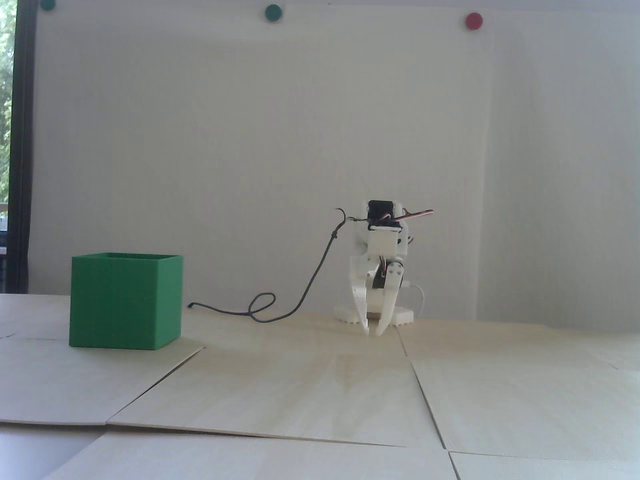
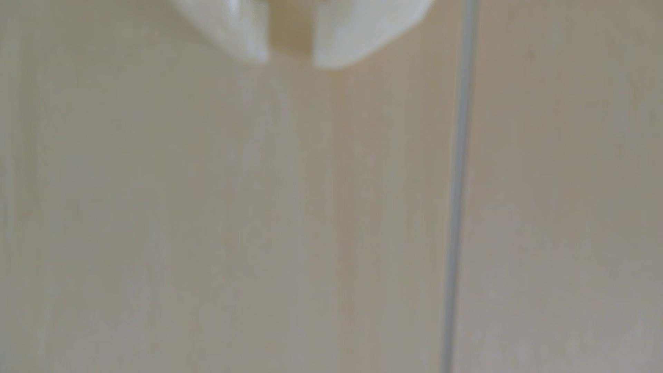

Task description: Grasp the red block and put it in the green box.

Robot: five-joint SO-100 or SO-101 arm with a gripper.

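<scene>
The green box (image 1: 125,300) stands on the light wooden table at the left of the fixed view, its top open; its inside is hidden from here. The red block is out of view in both views. My white gripper (image 1: 372,332) hangs at the table's centre, well to the right of the box, with its fingers pointing down at a slight tilt and the tips just above the wood. In the blurred wrist view the gripper (image 2: 290,62) shows two white fingertips (image 2: 247,39) with a narrow gap. Only bare table shows between them, so it is slightly open and empty.
A dark cable (image 1: 310,285) loops across the table between the box and the arm's base (image 1: 400,316). Seams (image 2: 459,179) run between the table's wooden panels. Green dots (image 1: 273,12) and a red dot (image 1: 473,20) are stuck high on the white wall.
</scene>
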